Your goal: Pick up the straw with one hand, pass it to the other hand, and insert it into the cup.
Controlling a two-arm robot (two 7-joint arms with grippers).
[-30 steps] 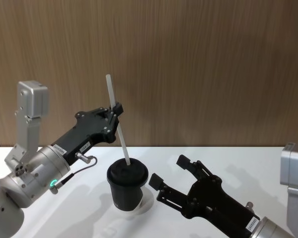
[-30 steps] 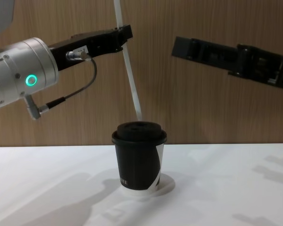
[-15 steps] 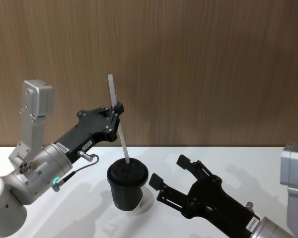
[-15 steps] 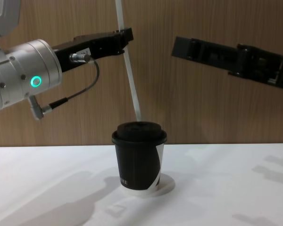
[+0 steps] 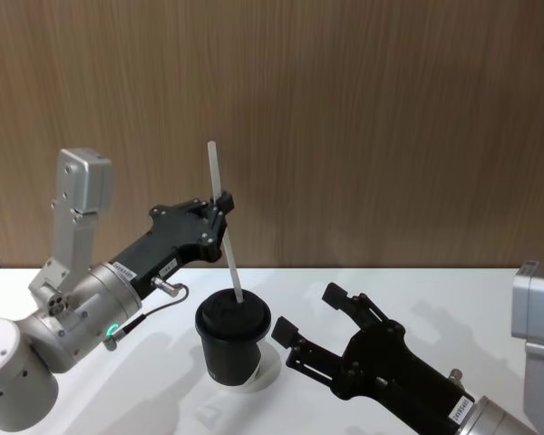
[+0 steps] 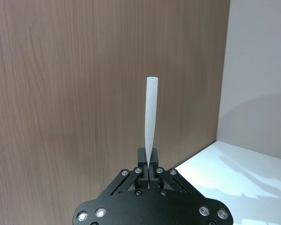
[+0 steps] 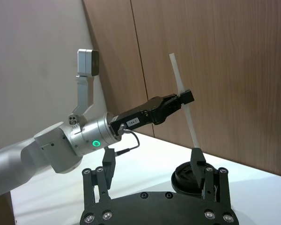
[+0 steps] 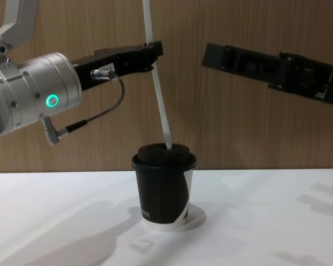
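Chest view shows the thin white plastic straw [image 8: 159,88], pinched by the left gripper [image 8: 153,51], now touching the lidded black paper cup [image 8: 164,185]; the right gripper [image 5: 310,328] waits open beside the cup.

The long thin white plastic straw [image 8: 159,91] is plain and unpatterned. The black paper cup [image 8: 163,191] has a black domed lid and a slanted white patch (low on its side). The left pincer [image 5: 222,205] is black, on a fat silver wrist with a glowing green ring. The right pincer [image 5: 310,323] is all black. The tabletop [image 8: 266,221] is white; the wall is brown woodgrain.
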